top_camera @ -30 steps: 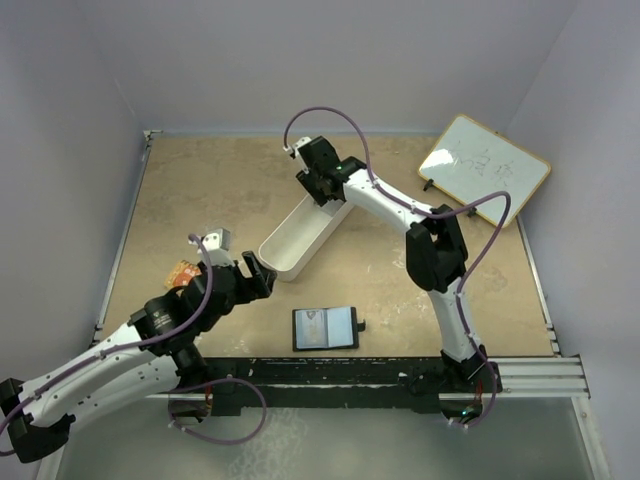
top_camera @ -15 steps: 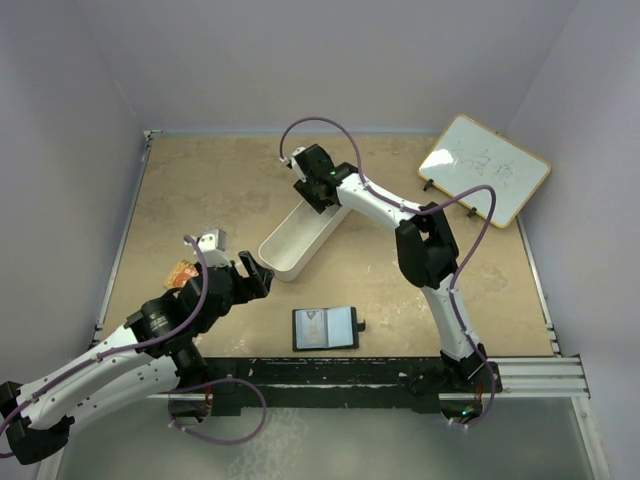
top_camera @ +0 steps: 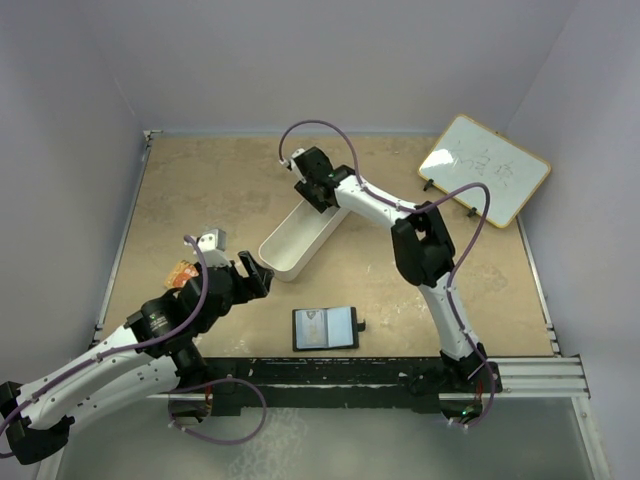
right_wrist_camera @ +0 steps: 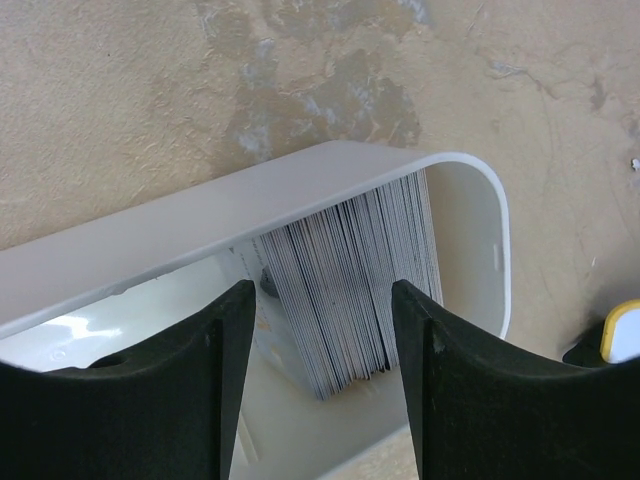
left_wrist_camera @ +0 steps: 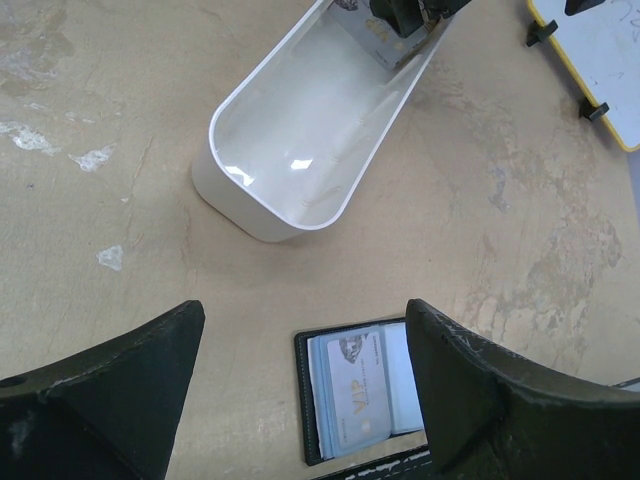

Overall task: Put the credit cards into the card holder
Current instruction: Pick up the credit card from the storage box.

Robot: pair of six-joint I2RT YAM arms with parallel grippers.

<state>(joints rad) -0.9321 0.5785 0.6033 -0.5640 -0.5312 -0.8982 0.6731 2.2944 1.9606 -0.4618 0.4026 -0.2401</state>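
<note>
Cards (right_wrist_camera: 350, 300) half-hidden behind tray wall (right_wrist_camera: 150, 250)

The tray (top_camera: 297, 240) is plain glossy white, and the cards (right_wrist_camera: 350, 300) show grey-silver edges. The holder (top_camera: 325, 328) is black outside and pale blue-grey inside. The table (top_camera: 200, 190) is mottled beige, the whiteboard (top_camera: 484, 168) white, yellow-rimmed and faintly scribbled, the arms (top_camera: 100, 375) white and black.

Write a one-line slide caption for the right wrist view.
Open right gripper hovers above the cards standing on edge at one end of the white tray.
</note>
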